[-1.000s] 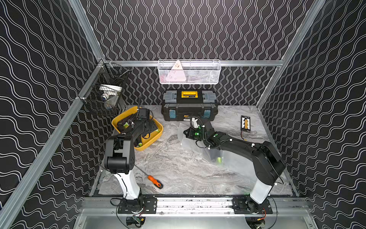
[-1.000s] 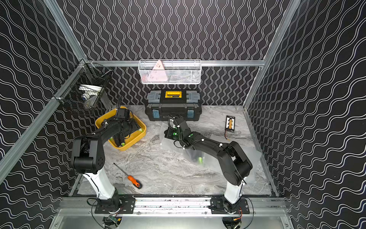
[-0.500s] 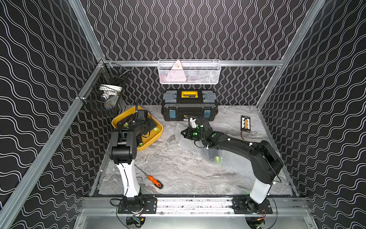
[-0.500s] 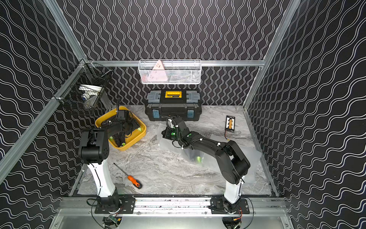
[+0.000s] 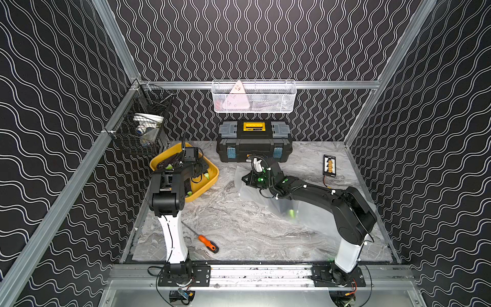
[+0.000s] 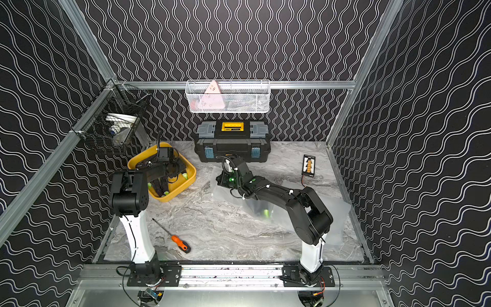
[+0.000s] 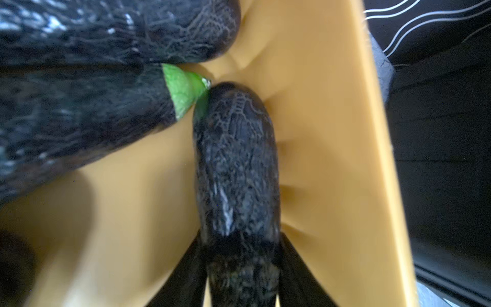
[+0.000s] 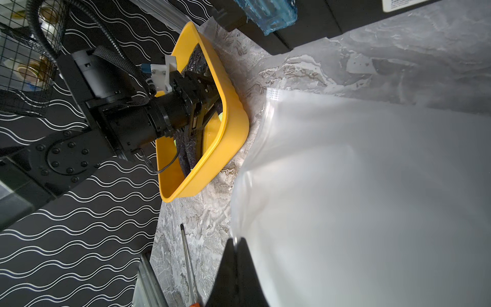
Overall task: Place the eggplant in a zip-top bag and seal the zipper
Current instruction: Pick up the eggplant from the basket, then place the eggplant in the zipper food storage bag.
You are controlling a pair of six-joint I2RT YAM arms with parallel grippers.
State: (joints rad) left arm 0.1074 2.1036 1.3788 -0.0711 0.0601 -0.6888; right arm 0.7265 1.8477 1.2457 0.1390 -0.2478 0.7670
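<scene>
Several dark eggplants with green caps lie in a yellow tray (image 5: 211, 179) at the back left. In the left wrist view one eggplant (image 7: 236, 172) runs between my left gripper's (image 7: 240, 239) fingers, which press on both its sides; it rests on the tray floor (image 7: 332, 133). In both top views this gripper (image 5: 190, 172) reaches down into the tray. My right gripper (image 8: 235, 242) is shut on the edge of a clear zip-top bag (image 8: 372, 199), holding it up near the table's middle (image 5: 245, 179). The bag's mouth faces the tray.
A black toolbox (image 5: 253, 141) stands at the back. An orange-handled screwdriver (image 5: 208, 243) lies near the front. Under the right arm a green-tipped eggplant (image 5: 291, 212) lies in clear plastic. A small black device (image 5: 329, 166) sits at the right. Wire baskets (image 5: 253, 97) hang on the walls.
My left gripper's jaws have closed in onto the eggplant in the tray. The left arm's elbow has drawn back. The right gripper has shifted slightly with the bag's edge.
</scene>
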